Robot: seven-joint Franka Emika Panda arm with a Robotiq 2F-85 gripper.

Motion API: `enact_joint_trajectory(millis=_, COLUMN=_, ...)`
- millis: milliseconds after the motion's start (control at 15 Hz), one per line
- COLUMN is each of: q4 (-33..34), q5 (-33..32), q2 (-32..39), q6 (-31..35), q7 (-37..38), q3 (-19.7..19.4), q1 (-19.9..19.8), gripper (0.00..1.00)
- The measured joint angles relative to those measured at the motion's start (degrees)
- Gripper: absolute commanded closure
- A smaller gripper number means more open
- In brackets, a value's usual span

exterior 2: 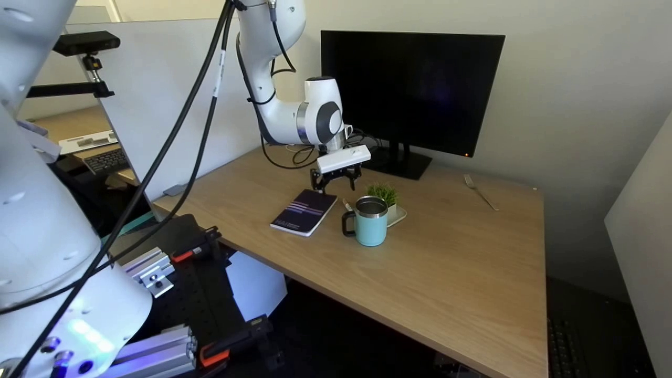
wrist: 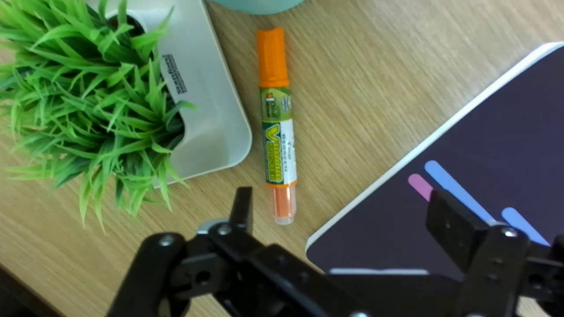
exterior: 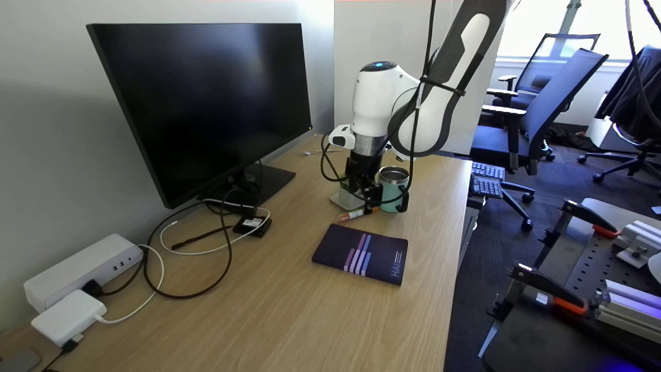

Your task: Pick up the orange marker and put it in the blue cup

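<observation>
Spread wide, the gripper (wrist: 339, 204) hangs over the worktop (exterior 2: 462, 262), its two fingers far apart with an unfilled gap between their tips. In the wrist view one fingertip stands just beside the transparent end of the orange marker (wrist: 279, 136), a strip of wood showing between them; the opposite finger reaches over the dark notebook (wrist: 484, 145), and I cannot tell whether it touches the cover.

The marker lies on its side on the worktop, between that notebook and the pale tray (wrist: 216, 114) carrying a tuft of green grass (wrist: 97, 101), apart from both. Its long axis runs nearly straight up and down the wrist view, the upper end leaning slightly left, roughly crosswise to the line from fingertip to fingertip. The orange cap (wrist: 272, 57) points up toward the blue cup (exterior 2: 370, 228), whose edge shows at the top of that view; the transparent end points down, to the gripper's side. In an exterior view one finger (exterior: 368, 208) passes in front of the marker, whose transparent end aims to the side of the monitor (exterior: 206, 103).

The cup stands upright near the cap, wood showing between, its black handle (exterior 2: 348, 224) turned toward the notebook. A fork (exterior 2: 479, 191) lies well apart from the marker.
</observation>
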Motion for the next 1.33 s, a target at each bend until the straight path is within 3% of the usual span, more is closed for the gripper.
enact_joint_trajectory(millis=667, q4=10.6, q5=-0.1, q2=10.0, q6=0.0, q7=-5.3, q3=0.7, q1=1.6, gripper=0.00)
enact_joint_trajectory(millis=1333, q4=13.4, q5=-0.1, q2=12.7, q6=0.0, q7=-10.0, q3=0.0, q1=1.6, gripper=0.00)
